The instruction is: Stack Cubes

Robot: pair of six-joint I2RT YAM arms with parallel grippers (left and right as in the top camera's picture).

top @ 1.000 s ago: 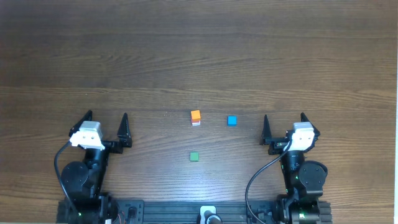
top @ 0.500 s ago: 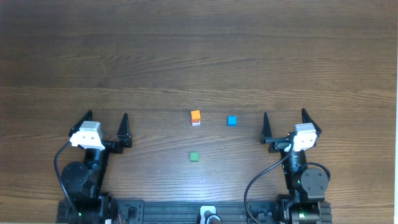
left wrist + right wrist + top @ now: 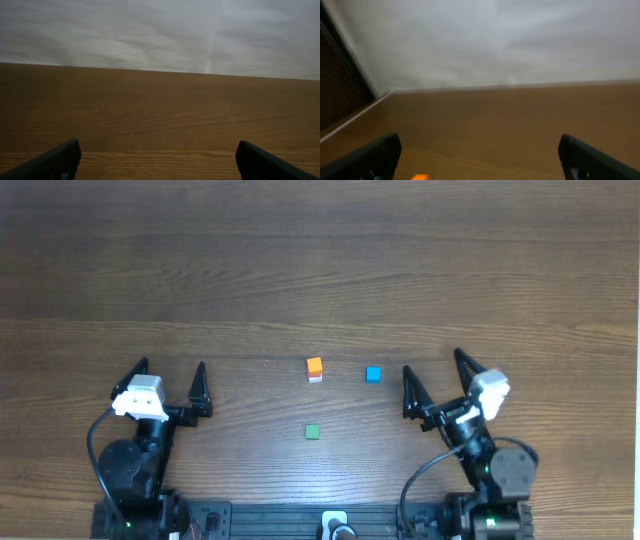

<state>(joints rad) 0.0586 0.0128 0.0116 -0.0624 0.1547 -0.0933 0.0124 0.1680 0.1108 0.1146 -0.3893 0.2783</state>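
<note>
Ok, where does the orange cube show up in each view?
Top view: orange cube near the middle of the table, left of the blue cube.
Left wrist view: not in it.
Right wrist view: orange cube barely in frame, just ahead of the right gripper, nearer one of its open jaws.
Shared landmark: the wooden table.

Bare tabletop (image 3: 320,260) across the frame's upper half. At centre, three small obstacles, well apart, open lanes between: orange cube (image 3: 314,364) atop white cube (image 3: 315,378), blue cube (image 3: 373,374) to its right, green cube (image 3: 312,432) below.
</note>
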